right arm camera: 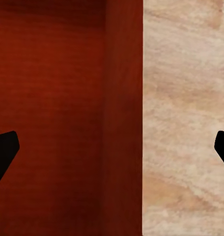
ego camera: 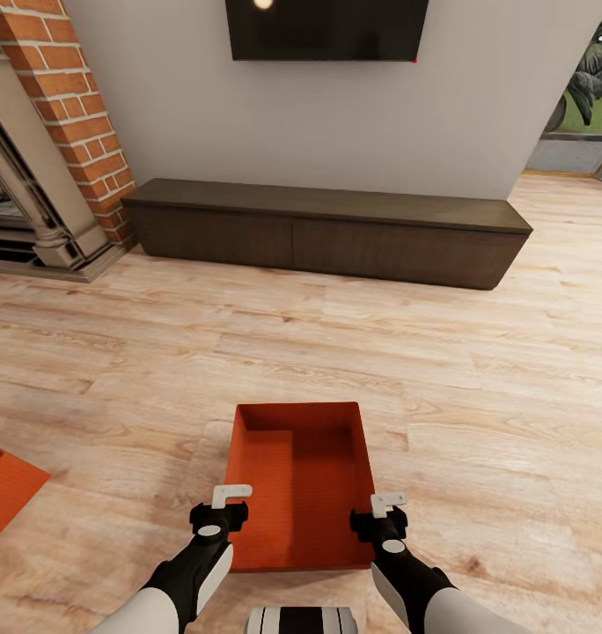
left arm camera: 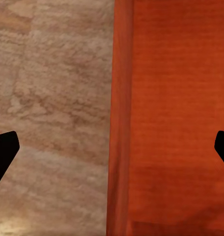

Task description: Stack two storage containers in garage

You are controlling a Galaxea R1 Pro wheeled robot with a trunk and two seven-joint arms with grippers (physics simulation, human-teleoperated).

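On the wood floor (ego camera: 477, 387), one orange bin (ego camera: 301, 484) sits before the robot, near the long dark cabinet (ego camera: 327, 233). Left tool (ego camera: 220, 511) is open astride the bin's left wall; right tool (ego camera: 380, 519) is open astride its right wall. Second bin (ego camera: 6, 484) lies far left.

Both arms have glossy white shells over black joints. The left gripper (ego camera: 220, 511) and right gripper (ego camera: 385, 519) are black with small white bracket-like tips and a round white cap on each wrist.
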